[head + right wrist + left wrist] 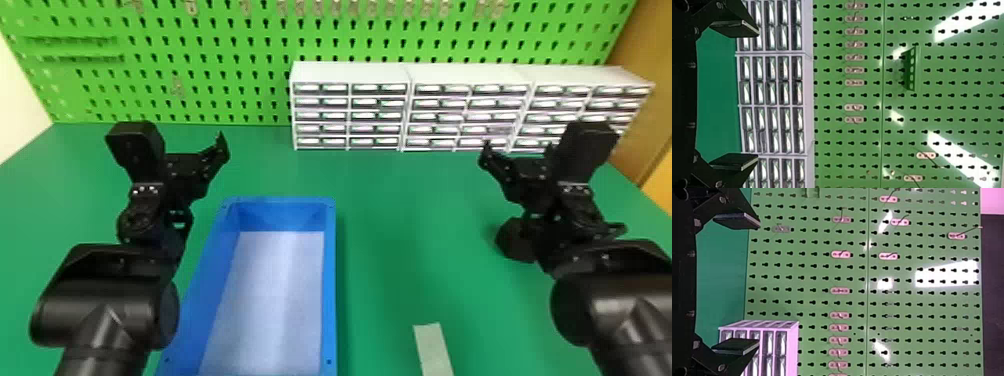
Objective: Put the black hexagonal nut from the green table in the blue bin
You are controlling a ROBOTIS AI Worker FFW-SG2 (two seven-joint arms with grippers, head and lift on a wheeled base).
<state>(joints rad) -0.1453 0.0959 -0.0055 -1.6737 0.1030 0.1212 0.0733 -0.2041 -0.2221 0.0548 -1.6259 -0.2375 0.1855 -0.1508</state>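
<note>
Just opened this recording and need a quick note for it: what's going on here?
Nothing is being handled at this moment. The left gripper and right gripper are both raised and open, with nothing between their fingers. The black nut lies on the green table, partly hidden behind the right arm in the head view. The blue bin stands nearer the left arm, so the nut is not yet in it.

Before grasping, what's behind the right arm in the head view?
The black hexagonal nut on the green table, its right side covered by the arm; farther back, white drawer units, partly covered. The rest is hidden.
</note>
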